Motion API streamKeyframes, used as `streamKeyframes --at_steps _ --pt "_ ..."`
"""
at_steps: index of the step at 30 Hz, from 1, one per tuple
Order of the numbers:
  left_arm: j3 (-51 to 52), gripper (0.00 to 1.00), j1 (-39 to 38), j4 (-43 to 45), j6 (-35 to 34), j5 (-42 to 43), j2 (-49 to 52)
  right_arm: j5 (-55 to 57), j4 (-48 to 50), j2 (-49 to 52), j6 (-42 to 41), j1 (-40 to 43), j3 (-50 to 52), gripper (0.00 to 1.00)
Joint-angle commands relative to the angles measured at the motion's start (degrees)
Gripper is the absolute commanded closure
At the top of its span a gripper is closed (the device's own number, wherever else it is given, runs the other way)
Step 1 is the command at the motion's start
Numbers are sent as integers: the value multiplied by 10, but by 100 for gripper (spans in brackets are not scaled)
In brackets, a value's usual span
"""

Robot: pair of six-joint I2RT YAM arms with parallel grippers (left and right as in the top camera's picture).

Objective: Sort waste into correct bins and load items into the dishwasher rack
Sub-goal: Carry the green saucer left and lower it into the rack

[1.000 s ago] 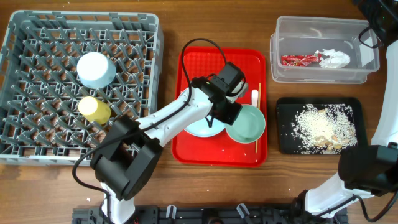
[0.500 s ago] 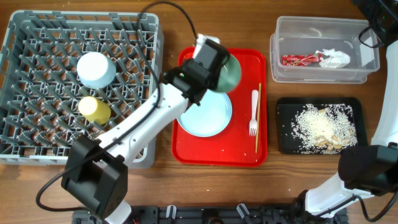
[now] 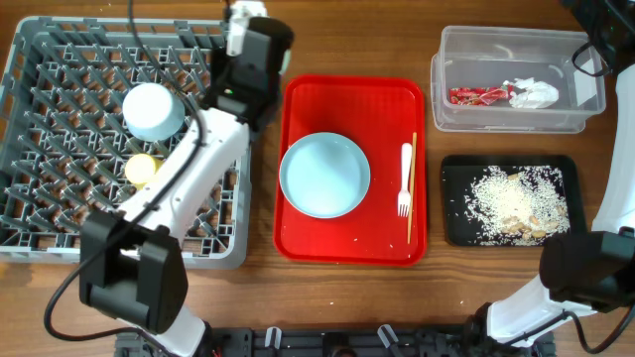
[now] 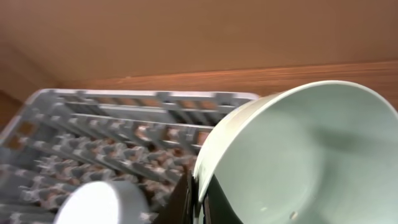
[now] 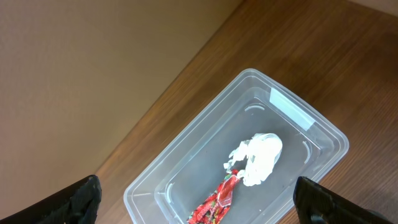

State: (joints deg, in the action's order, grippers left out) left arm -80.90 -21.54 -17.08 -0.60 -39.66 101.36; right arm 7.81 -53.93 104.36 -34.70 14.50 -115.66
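Loading the rack [image 4: 93,124] now: holding one green bowl [image 4: 298,155] tilted over its right edge near the far corner, rim pinched tight in the left hand [image 4: 200,200]; next calls for picking free pegs beside the one blue bowl [image 3: 152,109] and one yellow cup [image 3: 142,169], then lowering mouth-down. Leaves one plate [image 3: 324,176], one fork [image 3: 405,178] and chopsticks [image 3: 412,188], count unclear, on the red tray [image 3: 298,238]. Farther off, two bins: rice [image 3: 506,203] in the black tray [image 3: 456,230], one wrapper [image 3: 476,96] and one tissue [image 3: 533,94] in the tub [image 3: 446,109], under a wide-open, empty right hand [image 5: 200,198].

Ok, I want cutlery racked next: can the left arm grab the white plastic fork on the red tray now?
Probably not yet: its claw is shut on the pale green bowl by the grey plastic pegged rack. The white plastic fork lies uncovered beside wooden chopsticks.
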Motion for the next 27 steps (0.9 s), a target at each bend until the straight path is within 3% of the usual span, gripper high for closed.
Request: streamKeyframes --at_steps 1,5,10,22,27 --pt "-9 96 58 11 64 -47 -11 10 1 5 -4 -2 -2 0" --pt "-9 96 106 63 125 -66 -11 10 1 5 -4 -2 -2 0" --pt "-9 96 146 119 228 -28 -11 10 1 5 -4 -2 -2 0" --pt "-9 96 245 158 261 49 18 10 1 5 -4 -2 -2 0" --pt "-9 96 256 228 341 46 67 10 1 5 -4 -2 -2 0"
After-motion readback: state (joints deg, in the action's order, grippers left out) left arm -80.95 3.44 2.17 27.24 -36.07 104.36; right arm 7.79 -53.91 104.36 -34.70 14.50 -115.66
